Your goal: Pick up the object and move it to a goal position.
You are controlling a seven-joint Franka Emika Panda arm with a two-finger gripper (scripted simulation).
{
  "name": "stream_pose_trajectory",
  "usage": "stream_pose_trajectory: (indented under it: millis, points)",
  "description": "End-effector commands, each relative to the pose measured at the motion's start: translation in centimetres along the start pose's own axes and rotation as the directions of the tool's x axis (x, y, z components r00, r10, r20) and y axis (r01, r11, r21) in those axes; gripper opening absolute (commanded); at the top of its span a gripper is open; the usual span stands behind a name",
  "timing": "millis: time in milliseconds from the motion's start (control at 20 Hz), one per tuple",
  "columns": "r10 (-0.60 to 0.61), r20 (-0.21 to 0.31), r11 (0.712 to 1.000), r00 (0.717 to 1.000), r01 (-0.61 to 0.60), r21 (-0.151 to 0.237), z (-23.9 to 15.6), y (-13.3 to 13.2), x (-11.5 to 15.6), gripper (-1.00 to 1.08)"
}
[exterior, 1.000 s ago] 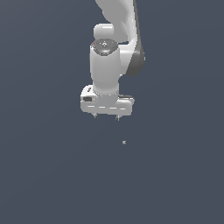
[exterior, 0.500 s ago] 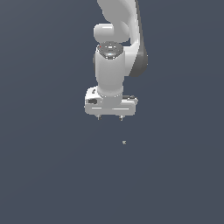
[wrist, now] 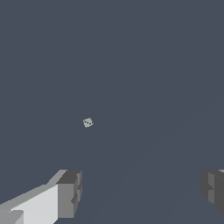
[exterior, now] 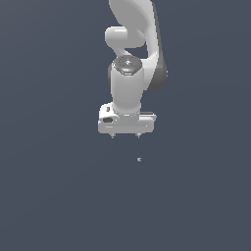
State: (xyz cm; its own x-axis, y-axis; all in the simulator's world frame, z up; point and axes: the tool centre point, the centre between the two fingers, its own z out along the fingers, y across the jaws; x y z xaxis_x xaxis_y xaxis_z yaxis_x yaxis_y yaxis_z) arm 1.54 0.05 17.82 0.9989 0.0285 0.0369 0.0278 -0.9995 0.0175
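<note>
The object (exterior: 139,159) is a tiny pale grey-white speck on the dark grey floor, just below the arm's hand in the exterior view. It also shows in the wrist view (wrist: 88,123) as a small pale cube with dark dots. My gripper (exterior: 126,136) hangs above it, slightly toward the exterior view's left, well apart from it. Its jaws stand wide apart and hold nothing; in the wrist view the gripper (wrist: 140,192) shows two grey fingertips (wrist: 70,192) with bare floor between them.
The white arm (exterior: 132,59) reaches down from the top of the exterior view. Only the flat dark grey floor (exterior: 59,196) surrounds the object.
The arm's hand has shifted toward the exterior view's right and a little lower in the picture. The object has not moved.
</note>
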Motion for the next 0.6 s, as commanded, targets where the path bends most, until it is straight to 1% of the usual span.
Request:
stream_pose_trajectory:
  millis: [0, 250, 550]
  points:
    - [-0.038, 0.004, 0.999, 0.999, 0.038, 0.000, 1.1, -0.6, 0.4, 1.00]
    - [-0.147, 0.015, 0.989, 0.989, 0.147, 0.003, 4.4, -2.5, 1.4, 1.00]
    - [-0.282, 0.024, 0.960, 0.959, 0.281, 0.016, 8.7, -5.0, 2.3, 1.00]
